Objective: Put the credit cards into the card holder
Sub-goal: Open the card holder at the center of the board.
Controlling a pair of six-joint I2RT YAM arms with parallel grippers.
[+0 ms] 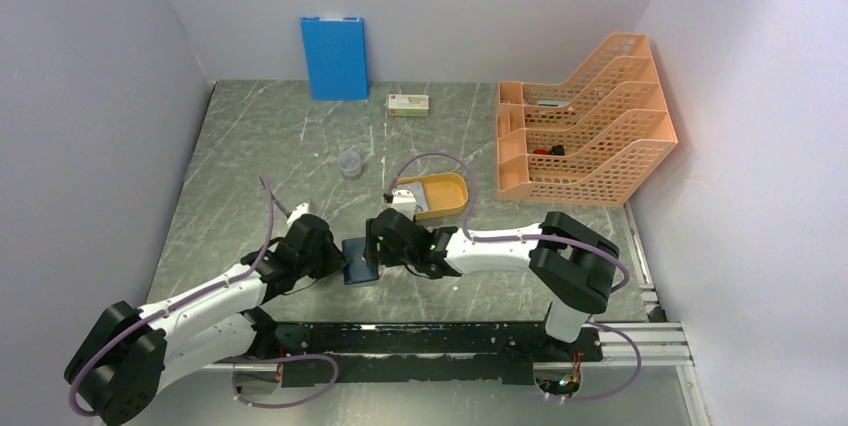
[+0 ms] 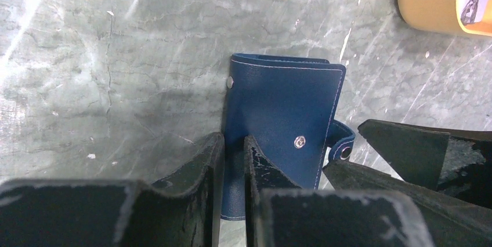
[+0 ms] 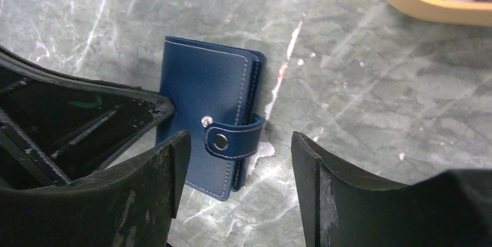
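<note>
- Card holder (image 1: 358, 260), the small dark navy booklet wallet, lies flat on the grey marbled table (image 1: 260, 146) in the top view, right between the two arms near the front edge.
- Same view: the left gripper (image 1: 340, 264) is on the holder's left edge and the right gripper (image 1: 378, 251) hangs over its right side. You can't really see how either pair of jaws stands from up here.
- Behind them is the orange oval plastic tray (image 1: 450, 208) with the pale grey-white credit cards (image 1: 404, 200) at its left end. It's near the card holder but not touching it.
- Further back there's a small clear cup (image 1: 350, 164), a bright blue board (image 1: 334, 56) leaning on the wall, a white box with a red label (image 1: 408, 104) and an orange mesh file rack (image 1: 585, 131).
- Left wrist view: the left gripper (image 2: 233, 163) is squeezed narrow, with the near edge of the card holder (image 2: 284, 108) pinched between its fingers. The tray (image 2: 426, 3) sits in the top right corner with a printed card in it.
- Right wrist view: the right gripper (image 3: 239, 142) is spread wide and holding nothing, with its fingers either side of the strap. The card holder (image 3: 203, 90) is closed. The strap's snap sits just beside the stud on the cover, not on it.
</note>
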